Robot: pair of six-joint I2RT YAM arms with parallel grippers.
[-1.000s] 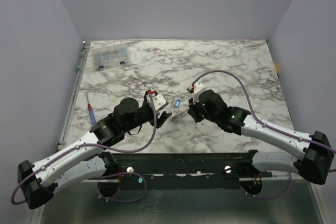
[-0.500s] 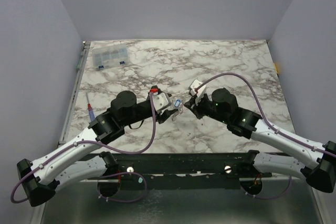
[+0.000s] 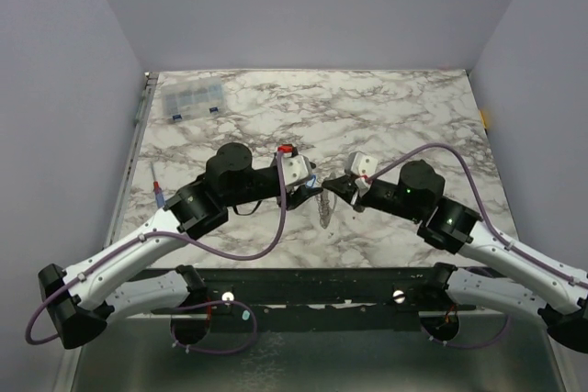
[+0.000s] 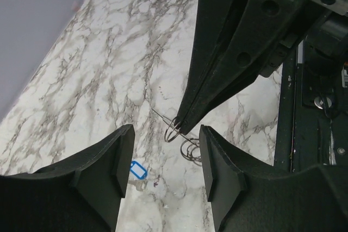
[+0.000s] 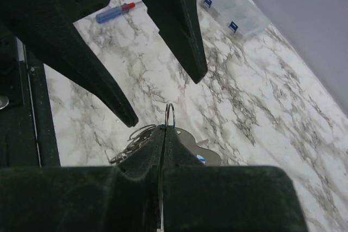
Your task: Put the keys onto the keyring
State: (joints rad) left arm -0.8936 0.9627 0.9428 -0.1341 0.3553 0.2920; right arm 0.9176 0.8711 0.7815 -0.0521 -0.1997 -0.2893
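Observation:
My right gripper [image 3: 338, 186] is shut on the keyring [image 5: 170, 114], a thin metal ring that stands edge-on out of the closed tips. In the left wrist view the ring [image 4: 173, 130] hangs at those tips above the table. My left gripper [image 3: 308, 188] is open and empty, its fingers [image 4: 103, 172] either side of the ring and apart from it. A silver key [image 5: 209, 146] hangs at my right gripper's tips, and a small blue thing [image 4: 138, 170] lies on the marble below. A tangle of pale wire loops [image 3: 323, 210] hangs in the air below those tips. I cannot tell whether the loops join the held ring.
A clear compartment box [image 3: 191, 98] sits at the far left of the marble table [image 3: 413, 117]. A red-and-blue screwdriver [image 3: 160, 195] lies by the left edge. A black rail [image 3: 322, 277] runs along the near edge.
Both grippers have risen and moved closer together over the table's middle. The right gripper has lifted the ring. The pale loops now hang in the air below the right gripper.

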